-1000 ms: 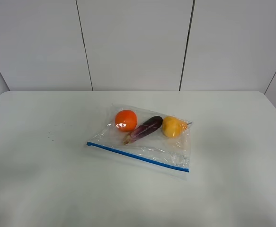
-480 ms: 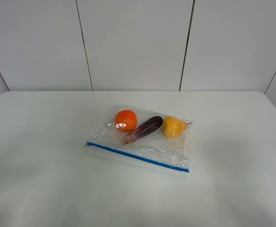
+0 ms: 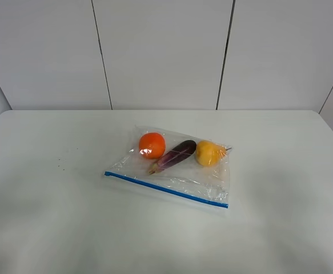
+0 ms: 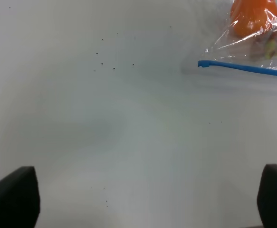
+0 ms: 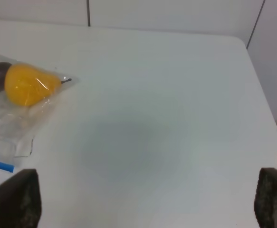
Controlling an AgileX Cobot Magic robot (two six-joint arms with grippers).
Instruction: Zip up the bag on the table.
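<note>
We see the bag's (image 4: 252, 40) blue zipper (image 4: 245, 68) end, an orange (image 4: 253, 16) inside, our left gripper's (image 4: 148, 202) fingertips (image 4: 14, 197) apparently spread wide.

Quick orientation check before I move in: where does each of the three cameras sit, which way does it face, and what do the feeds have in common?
Exterior high: mounted high, looking down across the table toward the panelled wall; the bag lies mid-table; no arm shows.
Left wrist: low over the table, facing the bag's orange end and blue zipper strip; both dark fingertips frame it, wide apart.
Right wrist: low, facing the yellow fruit end and the table's far edge; fingertips wide apart.
Shared: all three show the bag; each wrist view catches one zipper end.
</note>
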